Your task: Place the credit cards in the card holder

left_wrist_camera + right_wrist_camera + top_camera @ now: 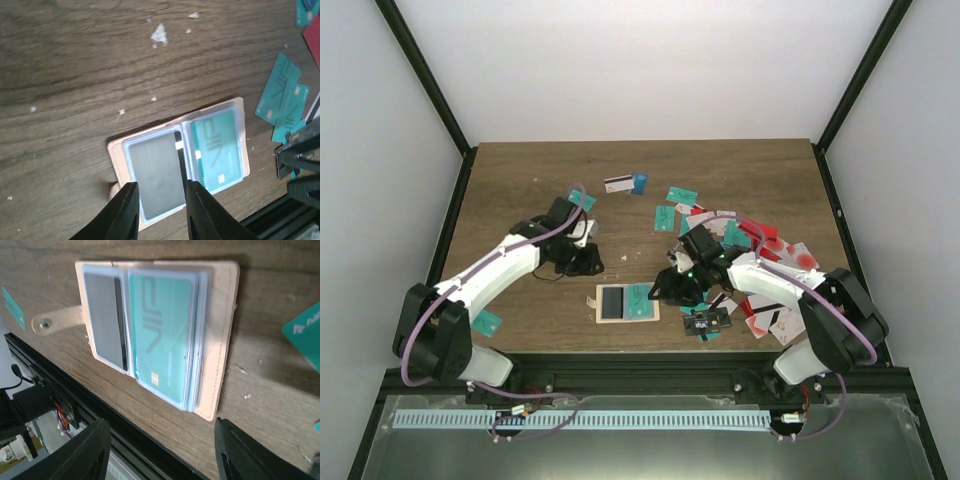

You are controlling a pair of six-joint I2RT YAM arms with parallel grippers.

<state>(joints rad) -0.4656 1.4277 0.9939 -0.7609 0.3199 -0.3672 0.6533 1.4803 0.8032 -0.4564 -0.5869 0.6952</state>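
Observation:
The tan card holder (610, 317) lies open near the table's front edge. It holds a grey card (613, 300) in the left sleeve and a teal card (640, 298) in the right sleeve. It also shows in the left wrist view (116, 159) and in the right wrist view (222, 335), with its snap tab (55, 320) out to the left. My left gripper (588, 265) is open and empty, behind and left of the holder (160, 207). My right gripper (670, 288) is part open and empty just right of the holder (162, 455). Loose credit cards (760, 245) lie scattered at the right.
A white and a blue card (625, 184) lie further back, teal cards (681, 195) right of them. One teal card (488, 322) lies by the left arm's base. A black card (708, 320) lies near the front edge. Teal cards (282, 97) lie right of the holder.

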